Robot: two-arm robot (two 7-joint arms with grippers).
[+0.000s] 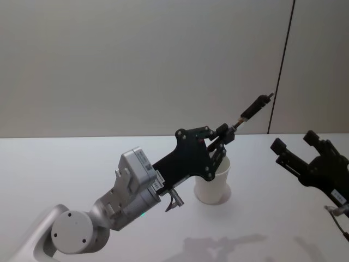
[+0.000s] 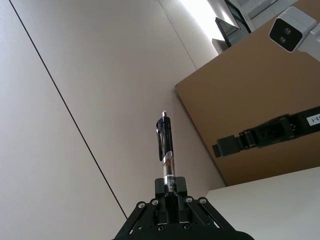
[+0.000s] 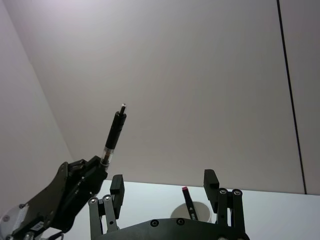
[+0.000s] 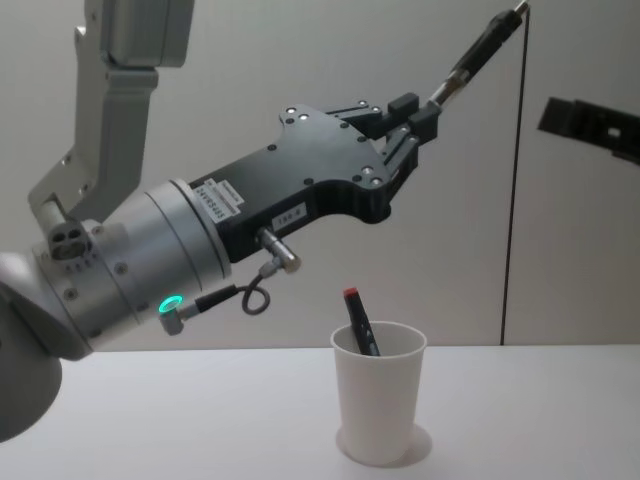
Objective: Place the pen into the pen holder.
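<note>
pen [image 4: 474, 56] pinched in left gripper [image 4: 414, 113], apparently above pen holder [image 4: 378, 405]; right gripper [image 3: 164, 183] spread, further right.

1. Left claw [image 4: 412, 115]: black plate linkage, silver screw heads.
2. Behind the claw: silver cylindrical wrist [image 4: 130, 275], green ring light [image 4: 172, 303], white printed label [image 4: 226, 199], looped black cable [image 4: 250, 297].
3. Right claw [image 1: 295, 141]: black, matching build.

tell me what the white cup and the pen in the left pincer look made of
The white cup is likely paper with a matte finish, going by its rolled rim and thin tapered wall. The pen in the left pincer seems to be glossy black plastic with a clear lower barrel; its silvery band and end cap look metallic. The right pincer idles open to the side.
</note>
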